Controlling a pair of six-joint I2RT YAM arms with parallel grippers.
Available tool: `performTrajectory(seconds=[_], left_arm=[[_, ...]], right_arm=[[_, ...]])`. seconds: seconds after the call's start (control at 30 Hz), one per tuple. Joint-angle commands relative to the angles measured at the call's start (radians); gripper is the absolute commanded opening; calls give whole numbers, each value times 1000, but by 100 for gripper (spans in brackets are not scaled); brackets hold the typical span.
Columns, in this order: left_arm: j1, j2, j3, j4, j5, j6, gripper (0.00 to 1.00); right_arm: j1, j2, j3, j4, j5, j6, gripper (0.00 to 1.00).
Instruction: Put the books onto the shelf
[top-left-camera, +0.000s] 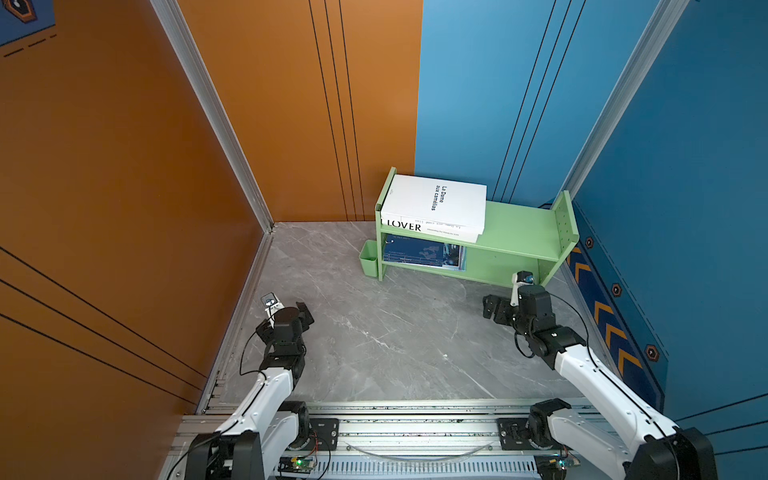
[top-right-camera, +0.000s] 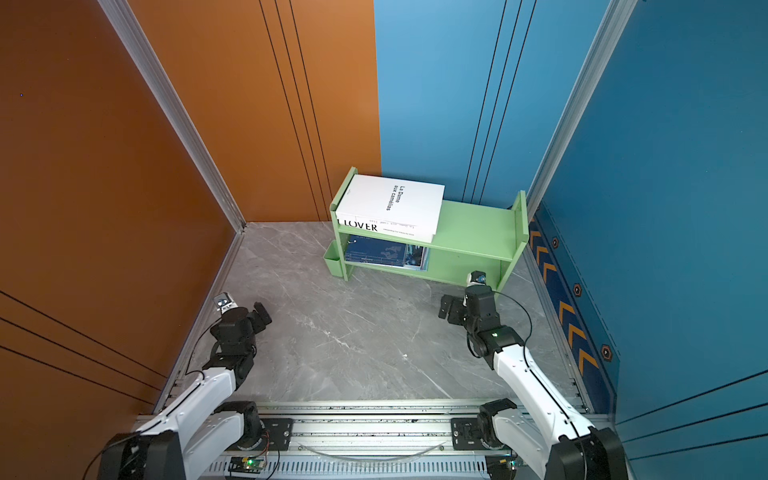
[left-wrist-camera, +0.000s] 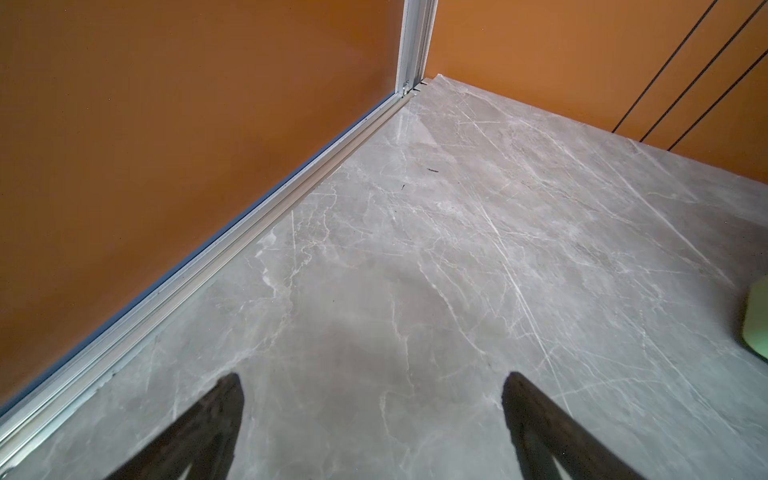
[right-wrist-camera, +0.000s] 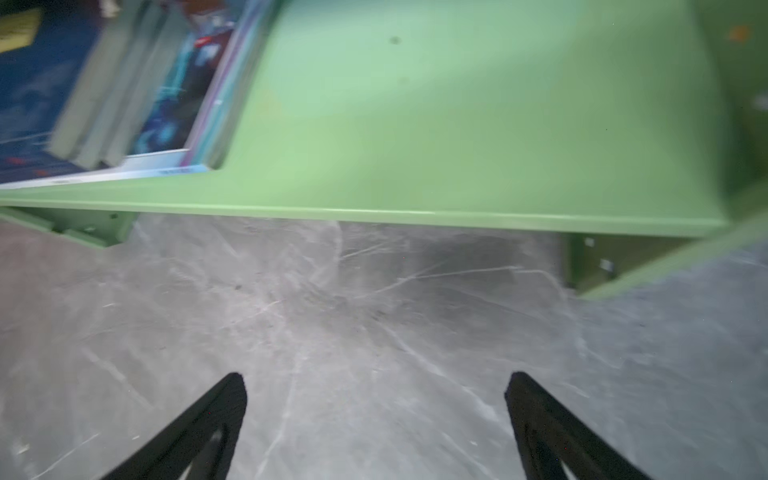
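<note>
Right wrist view: the right gripper hangs wide and empty before the shelf, in the bench's far right corner. The left gripper gapes empty too. Navy books lie on the lower tier, with two white books stacked above. That stack sits within the front edge. Legible: "LOVER", "La Dame aux camélias".
</note>
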Motion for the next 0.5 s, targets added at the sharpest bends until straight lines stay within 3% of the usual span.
performTrajectory(seconds=[0.0, 0.13, 0.33, 0.47], left_arm=[[-27, 133, 5, 239, -13, 102, 98], [-86, 274, 61, 349, 11, 215, 98], [-112, 477, 65, 611, 55, 283, 98], [-136, 501, 80, 578, 58, 296, 98]], right_arm=[[-90, -52, -56, 8, 125, 0, 100], [-199, -92, -80, 31, 108, 0, 100], [-231, -119, -140, 168, 168, -49, 100], [-233, -91, -216, 359, 171, -103, 100]])
